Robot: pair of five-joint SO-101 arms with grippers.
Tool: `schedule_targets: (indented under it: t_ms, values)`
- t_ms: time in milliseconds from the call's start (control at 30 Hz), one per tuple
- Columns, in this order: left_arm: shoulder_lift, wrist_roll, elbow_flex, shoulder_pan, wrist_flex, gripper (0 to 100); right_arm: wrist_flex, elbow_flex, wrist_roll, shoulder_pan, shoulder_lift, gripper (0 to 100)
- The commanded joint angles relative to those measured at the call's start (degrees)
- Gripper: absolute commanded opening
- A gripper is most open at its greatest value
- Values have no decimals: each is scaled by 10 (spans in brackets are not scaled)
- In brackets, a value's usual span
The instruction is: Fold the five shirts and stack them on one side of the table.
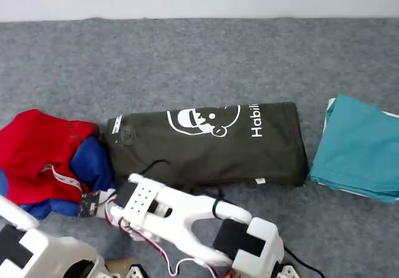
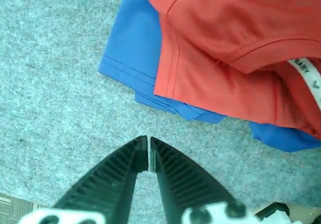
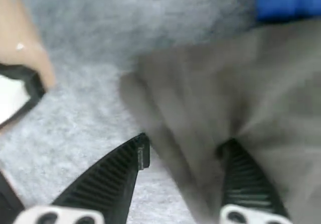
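1. In the middle of the grey table (image 1: 187, 60) lies the dark olive shirt (image 1: 206, 144), folded into a long rectangle with its white print facing up.
2. At the table's left side a red shirt (image 1: 34, 150) is heaped loosely over a blue shirt (image 1: 93, 166). The blue cloth touches the dark olive shirt's left end.
3. At the right edge sits a teal shirt (image 1: 361, 150), folded and lying just apart from the dark olive one.
4. The right arm (image 1: 181, 215) stretches from the near edge toward the near left corner of the dark olive shirt.
5. The right gripper (image 3: 183, 156) has its fingers (image 3: 115, 176) spread apart. One is over bare table and the other over the dark cloth, with the shirt's edge between them; they are not pressed onto it.
6. The left gripper (image 2: 149, 156) hangs over bare table just beside the blue shirt's hem, the red shirt overlapping it beyond. Its fingers (image 2: 120, 176) are together at the tips, with nothing between them.
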Motion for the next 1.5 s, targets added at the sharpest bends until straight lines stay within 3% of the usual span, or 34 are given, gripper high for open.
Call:
schedule_targets:
  t_ms: [0,467,733,1000,1333,1467]
  values:
    - [-31,-8,-2,-5,13,17,-9,-4,-2,3,18,67]
    - [-31,-8,-2,-5,13,17,40,-55,1,15,-36,9]
    - [-31,-8,-2,-4,13,17,112,-160,60,109,-87,9]
    - [-31,-8,-2,-3,13,17,109,-227,124,190,-85,10]
    - [-31,-8,-2,-2,13,17,90,-324,127,254,43,17]
    - [-31,-7,-1,-2,13,17,125,-396,123,264,108,122]
